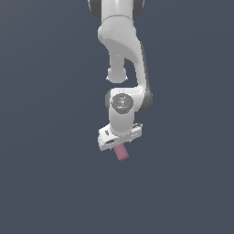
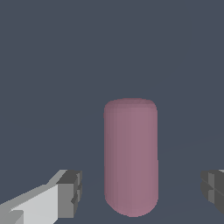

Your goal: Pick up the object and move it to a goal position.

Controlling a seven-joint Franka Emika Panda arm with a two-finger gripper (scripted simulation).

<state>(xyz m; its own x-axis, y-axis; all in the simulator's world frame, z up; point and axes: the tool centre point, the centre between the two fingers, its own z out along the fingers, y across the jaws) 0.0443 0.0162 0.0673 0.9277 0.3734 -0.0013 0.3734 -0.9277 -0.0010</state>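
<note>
The object [image 2: 130,157] is a small dusky-pink cylinder with rounded ends, lying on the dark grey floor. In the exterior view the object [image 1: 121,153] sticks out from under the white hand. My gripper [image 2: 142,192] is open. Its two dark fingertips [image 2: 70,192] stand on either side of the cylinder, with a gap between each pad and the object. In the exterior view my gripper [image 1: 119,145] is right over the object and its fingers are mostly hidden by the hand. No goal marker shows in either view.
The white arm [image 1: 122,50] reaches down from the top of the exterior view. A plain dark grey floor [image 1: 45,183] lies all around.
</note>
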